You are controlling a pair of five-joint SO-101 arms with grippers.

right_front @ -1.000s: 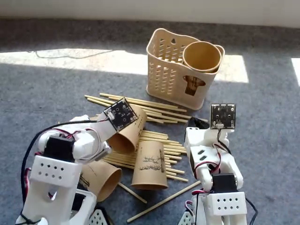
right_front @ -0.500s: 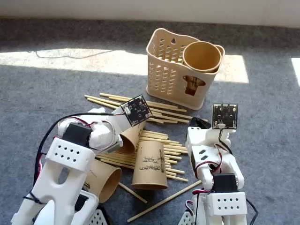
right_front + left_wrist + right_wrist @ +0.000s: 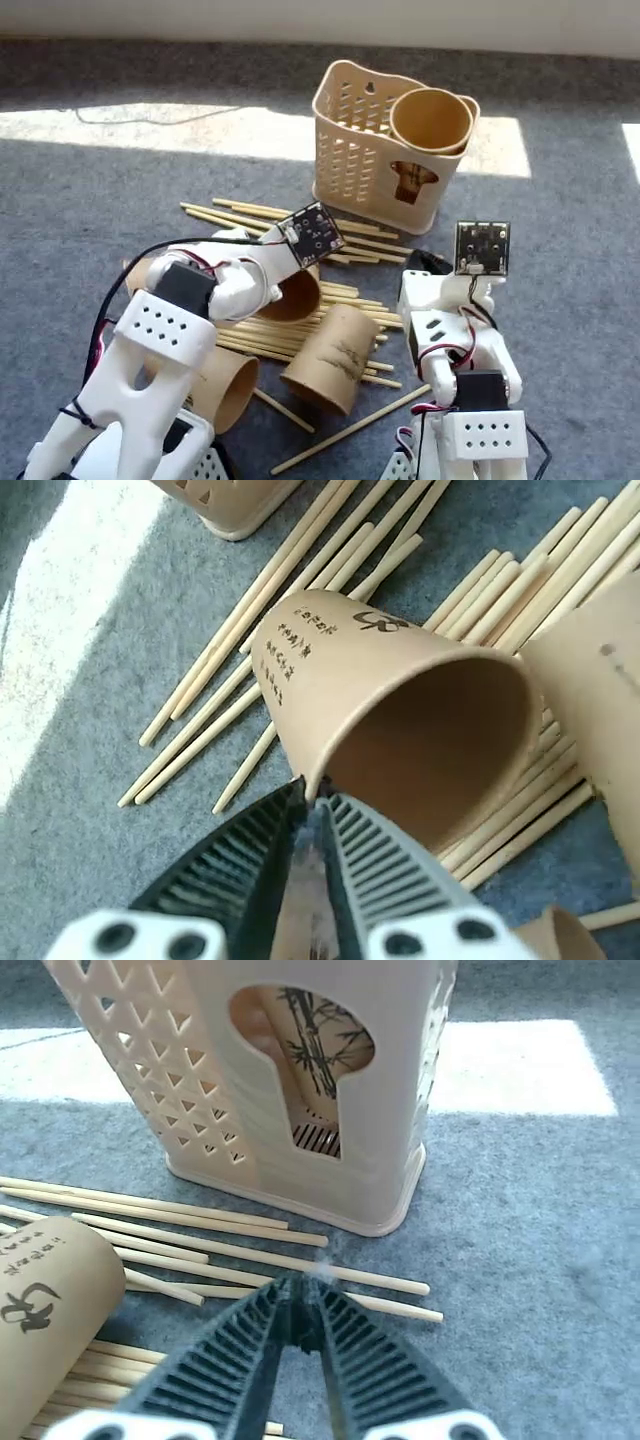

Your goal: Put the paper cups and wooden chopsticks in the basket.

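One cup (image 3: 431, 118) mostly hidden in basket (image 3: 345, 160) | chopsticks (image 3: 225, 213) partly under left arm (image 3: 230, 280)

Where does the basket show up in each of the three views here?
High view: the basket stands at the far middle, beyond the chopsticks.
Left wrist view: the basket's bottom corner, past the paper cup pinched by the left gripper.
Right wrist view: the basket stands just ahead of the right gripper.
Shared landmark: the chopsticks lying before it.
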